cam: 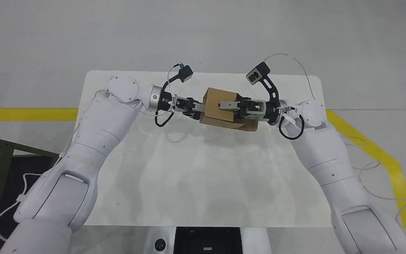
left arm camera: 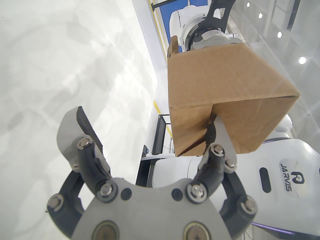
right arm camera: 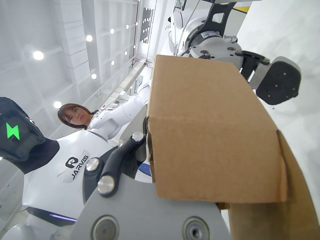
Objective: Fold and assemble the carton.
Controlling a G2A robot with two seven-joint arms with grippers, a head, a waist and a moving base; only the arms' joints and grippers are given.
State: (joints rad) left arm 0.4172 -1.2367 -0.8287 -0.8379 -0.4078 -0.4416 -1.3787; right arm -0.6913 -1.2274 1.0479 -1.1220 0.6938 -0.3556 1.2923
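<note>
Both arms stretched level, wrists facing each other, carton (cam: pixel 222 114) between them, table (cam: pixel 190 184) below it. At carton's left end, left gripper (left arm camera: pixel 147 117) spread wide: one finger (left arm camera: pixel 221 136) tucked into end seam, other finger (right arm camera: pixel 277 81) clear of cardboard. At carton's right end, right gripper (cam: pixel 240 106) clamped on wall. Its far side hidden by cardboard. Both wrist views show flap (right arm camera: pixel 287 196) jutting past carton's edge.

The carton (left arm camera: pixel 225 88) (plain brown) bears no print.
</note>
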